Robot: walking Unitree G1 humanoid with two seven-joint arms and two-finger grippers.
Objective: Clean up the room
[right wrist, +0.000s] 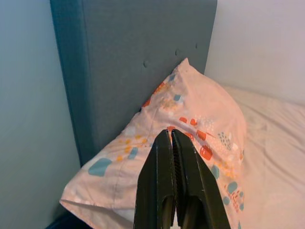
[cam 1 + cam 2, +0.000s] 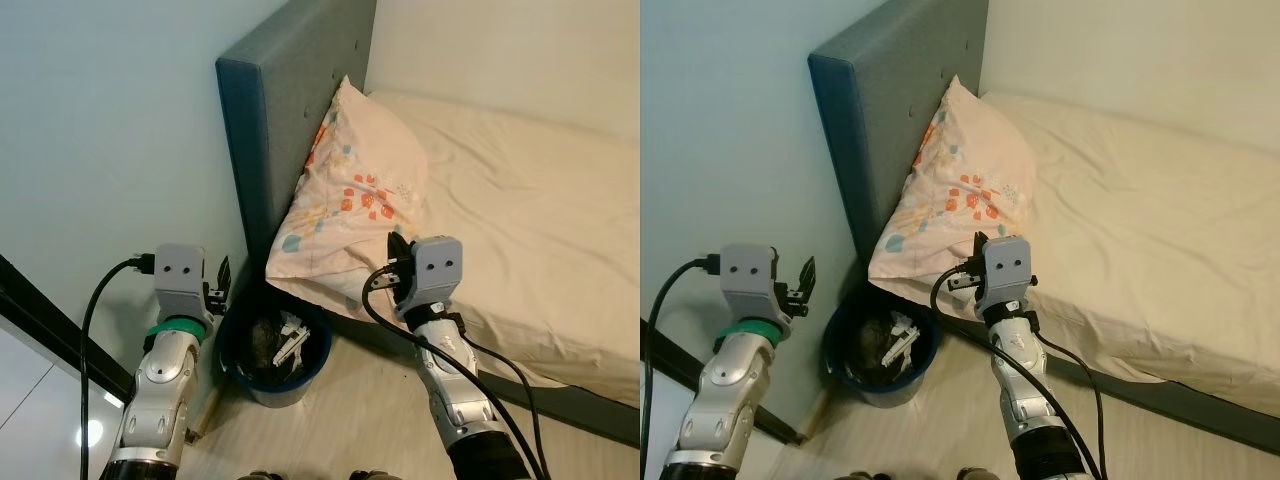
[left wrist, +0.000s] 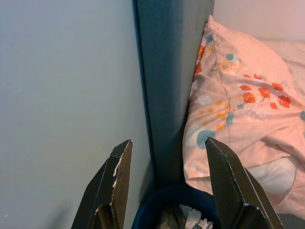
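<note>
A blue waste bin (image 2: 272, 385) stood on the pale wood floor (image 2: 350, 410) at the foot of a grey-blue upholstered headboard (image 2: 285, 110), holding crumpled white scraps (image 2: 290, 338) and dark rubbish. A peach pillow (image 2: 355, 200) with orange and teal blotches leaned against the headboard, its lower corner hanging over the bin's rim. The left gripper (image 3: 167, 191) hung just above the bin beside the wall (image 2: 110, 130), fingers spread apart and holding nothing. The right gripper (image 1: 172, 162) hovered at the pillow's lower edge, above and beside the bin, fingers pressed together and empty. A cream sheet (image 2: 520, 200) covered the mattress beyond the pillow.
</note>
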